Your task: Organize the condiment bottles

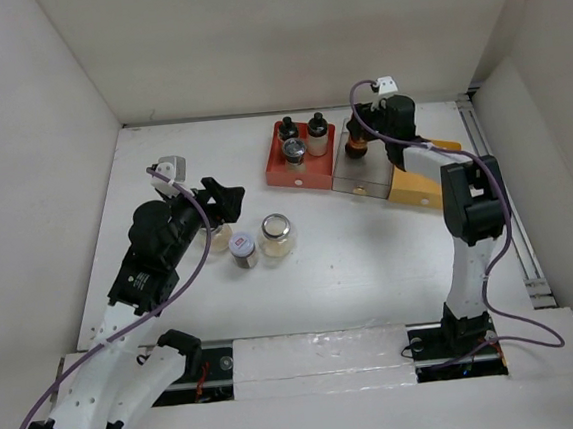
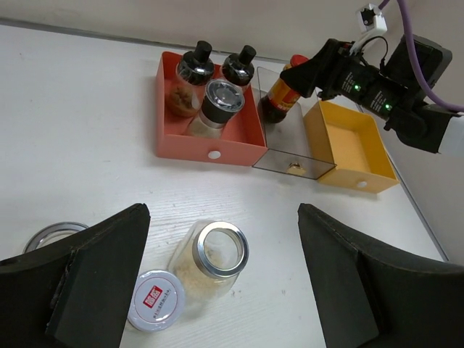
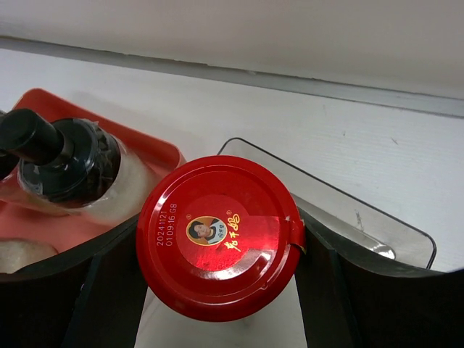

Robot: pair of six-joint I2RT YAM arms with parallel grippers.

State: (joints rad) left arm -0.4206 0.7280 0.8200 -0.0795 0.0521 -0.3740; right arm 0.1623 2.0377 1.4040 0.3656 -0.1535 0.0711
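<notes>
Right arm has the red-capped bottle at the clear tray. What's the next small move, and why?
Probably ease the right gripper straight down, then open. Its jaws flank the cap of the red-capped bottle, which leans inside the far end of the clear tray; whether its base already rests on the tray floor, I cannot tell.

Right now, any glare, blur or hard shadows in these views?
Top external: even light, soft shadows, sharp. Left wrist: left gripper looms dark, soft-edged; silver-rimmed jar crisp. Right wrist: mild sheen on the red-capped bottle, lid print readable.
</notes>
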